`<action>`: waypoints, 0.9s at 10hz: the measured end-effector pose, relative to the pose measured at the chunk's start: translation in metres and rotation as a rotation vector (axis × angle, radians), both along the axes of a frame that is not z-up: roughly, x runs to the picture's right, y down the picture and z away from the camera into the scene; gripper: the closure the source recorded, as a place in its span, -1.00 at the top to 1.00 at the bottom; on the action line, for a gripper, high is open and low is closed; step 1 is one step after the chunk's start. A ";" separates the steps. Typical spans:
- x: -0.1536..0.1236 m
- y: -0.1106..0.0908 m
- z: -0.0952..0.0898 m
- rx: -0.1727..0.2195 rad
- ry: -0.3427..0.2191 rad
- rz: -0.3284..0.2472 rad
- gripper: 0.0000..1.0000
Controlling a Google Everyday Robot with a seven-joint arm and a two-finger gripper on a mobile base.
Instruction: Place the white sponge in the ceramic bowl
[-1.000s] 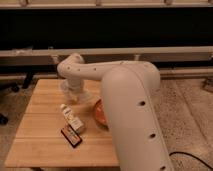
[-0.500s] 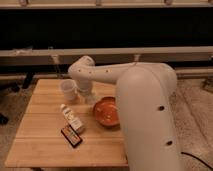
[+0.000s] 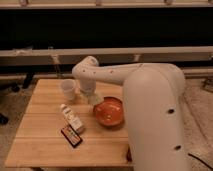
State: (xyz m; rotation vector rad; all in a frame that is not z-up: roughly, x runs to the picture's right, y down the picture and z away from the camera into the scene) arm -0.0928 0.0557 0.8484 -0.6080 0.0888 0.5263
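Observation:
The orange-red ceramic bowl [image 3: 109,112] sits on the wooden table [image 3: 45,145], right of centre. My gripper [image 3: 91,97] hangs from the white arm [image 3: 115,75], just above the bowl's left rim. It is shut on a small pale block, the white sponge [image 3: 94,100], which is partly hidden by the gripper. The inside of the bowl looks empty.
A white cup [image 3: 68,89] stands left of the gripper. A white labelled carton [image 3: 73,118] lies in front of it, with a dark flat packet [image 3: 71,135] nearer the front edge. A dark wall with rails runs behind the table.
The arm has swung right, carrying the gripper from beside the white cup to the bowl's left rim. The bowl, cup, carton and packet have not moved.

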 end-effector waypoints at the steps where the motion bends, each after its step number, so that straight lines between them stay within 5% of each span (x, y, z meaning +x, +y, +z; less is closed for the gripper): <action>1: 0.010 0.003 -0.004 0.000 0.004 0.010 -1.00; 4: 0.027 0.010 -0.012 -0.004 0.011 0.041 -0.99; 9: 0.053 0.026 -0.015 -0.008 0.028 0.068 -0.15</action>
